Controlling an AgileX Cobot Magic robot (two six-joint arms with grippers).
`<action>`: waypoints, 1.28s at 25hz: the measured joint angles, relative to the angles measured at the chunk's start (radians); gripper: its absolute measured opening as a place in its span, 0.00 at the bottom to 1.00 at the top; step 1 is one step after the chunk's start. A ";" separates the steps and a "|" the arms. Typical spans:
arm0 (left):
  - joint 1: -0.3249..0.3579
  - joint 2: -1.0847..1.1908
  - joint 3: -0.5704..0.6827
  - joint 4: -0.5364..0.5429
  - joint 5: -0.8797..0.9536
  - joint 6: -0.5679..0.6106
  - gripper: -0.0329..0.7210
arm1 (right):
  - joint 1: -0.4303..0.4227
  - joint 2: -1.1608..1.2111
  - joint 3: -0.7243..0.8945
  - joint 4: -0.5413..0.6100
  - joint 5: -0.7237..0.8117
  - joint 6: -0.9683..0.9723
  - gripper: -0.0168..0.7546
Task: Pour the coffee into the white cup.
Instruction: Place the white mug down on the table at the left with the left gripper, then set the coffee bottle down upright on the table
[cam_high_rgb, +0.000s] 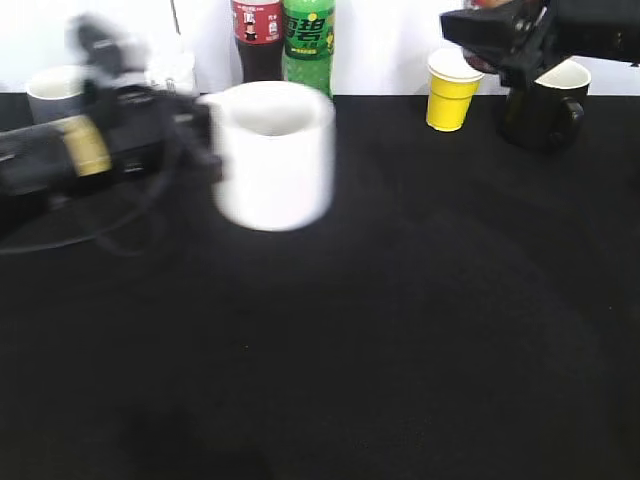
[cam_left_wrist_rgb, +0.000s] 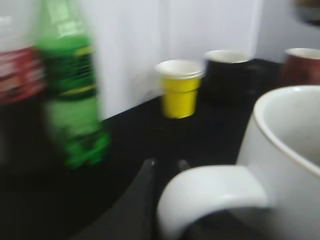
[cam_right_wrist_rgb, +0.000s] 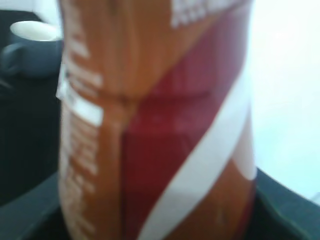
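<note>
The large plain white ceramic mug (cam_high_rgb: 272, 155) sits left of centre over the black surface (cam_high_rgb: 400, 330), blurred, with the left arm's gripper (cam_high_rgb: 200, 135) pressed against its left side. In the left wrist view the mug's loop handle (cam_left_wrist_rgb: 210, 195) fills the lower middle with a dark finger (cam_left_wrist_rgb: 145, 185) just behind it; the fingers seem to be closed on that handle, though the blur keeps me from being certain. Behind the mug stand a dark cola bottle with a red label (cam_high_rgb: 257, 38) and a green plastic soda bottle (cam_high_rgb: 308, 42), side by side. A small yellow paper cup (cam_high_rgb: 452, 90) stands further right, near a black mug (cam_high_rgb: 545, 110) and a grey mug (cam_high_rgb: 55, 92) at far left. The right gripper (cam_high_rgb: 500, 45) hangs at the upper right. Its wrist view is filled by the brown curvy plastic bottle with the red-and-white label (cam_right_wrist_rgb: 155, 125), held upright between the fingers, clamped on it
</note>
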 joint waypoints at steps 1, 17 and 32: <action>0.034 0.000 0.019 -0.005 -0.013 0.016 0.13 | 0.000 0.000 0.000 0.001 0.005 0.029 0.69; 0.123 0.343 -0.005 -0.565 -0.295 0.322 0.18 | 0.000 0.000 0.000 0.122 0.023 0.057 0.69; 0.123 0.002 0.296 -0.499 -0.243 0.321 0.45 | 0.000 0.107 0.035 0.399 0.142 -0.069 0.69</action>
